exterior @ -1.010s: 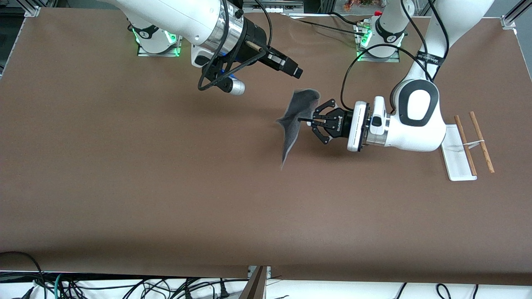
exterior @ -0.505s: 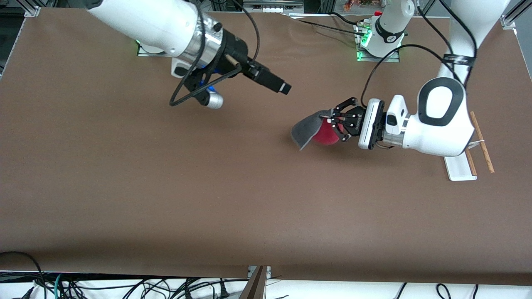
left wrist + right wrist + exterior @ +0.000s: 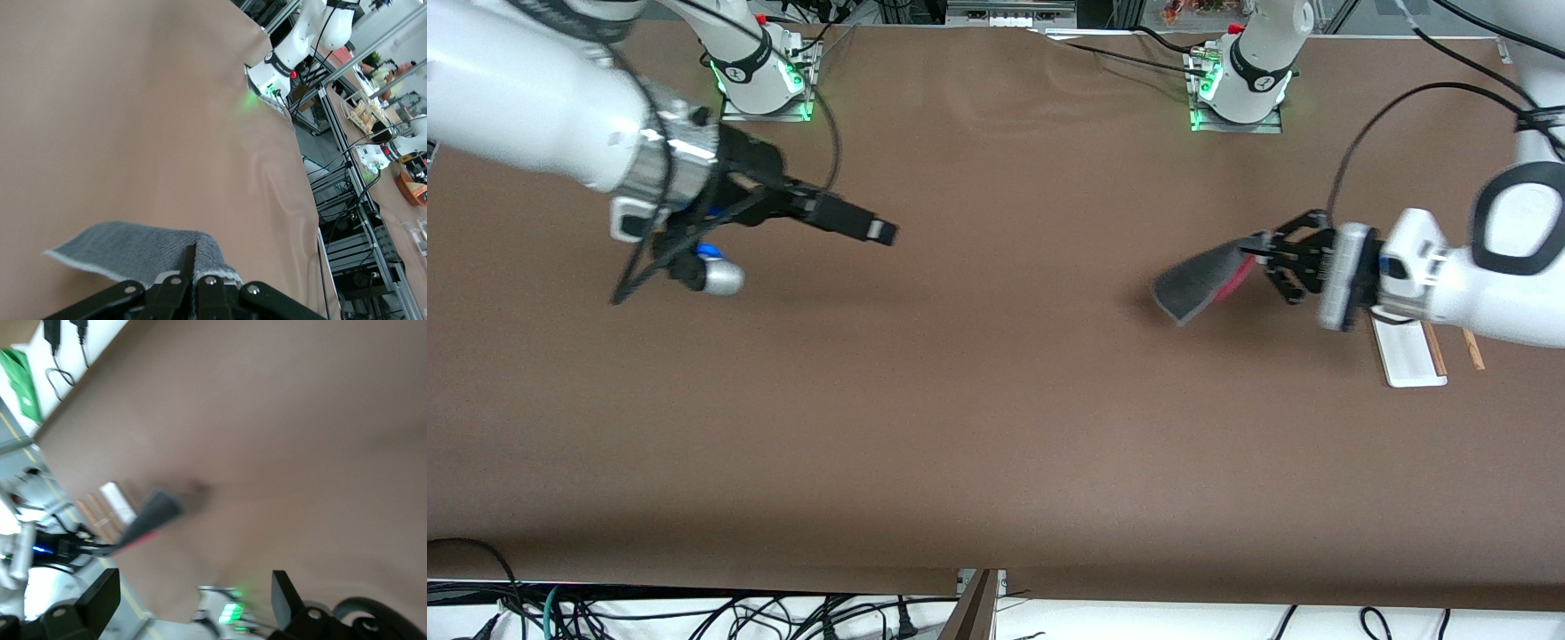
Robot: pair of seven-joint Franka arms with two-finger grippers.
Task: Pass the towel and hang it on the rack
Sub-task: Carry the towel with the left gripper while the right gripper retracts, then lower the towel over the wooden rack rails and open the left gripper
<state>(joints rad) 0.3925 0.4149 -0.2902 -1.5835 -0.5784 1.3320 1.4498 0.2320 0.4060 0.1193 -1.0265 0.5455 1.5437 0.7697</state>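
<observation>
My left gripper (image 3: 1258, 253) is shut on the towel (image 3: 1196, 283) and holds it in the air over the table, close to the rack. The towel's dark grey side faces up and a strip of pink-red shows under it. In the left wrist view the grey towel (image 3: 133, 250) is pinched between the shut fingers of the left gripper (image 3: 195, 267). The rack's white base (image 3: 1405, 360) and brown rods (image 3: 1434, 348) are partly hidden under the left arm. My right gripper (image 3: 880, 233) is open and empty over the right arm's end of the table; its fingers (image 3: 100, 600) stand wide apart.
The brown table (image 3: 996, 427) is bare but for the rack. Both arm bases (image 3: 1236, 84) with green lights stand along the edge farthest from the front camera. The right wrist view shows the towel (image 3: 150, 517) and the rack (image 3: 110, 503) farther off.
My left gripper has carried the towel toward the left arm's end, up to the rack. My right arm has drawn back toward its own end, empty.
</observation>
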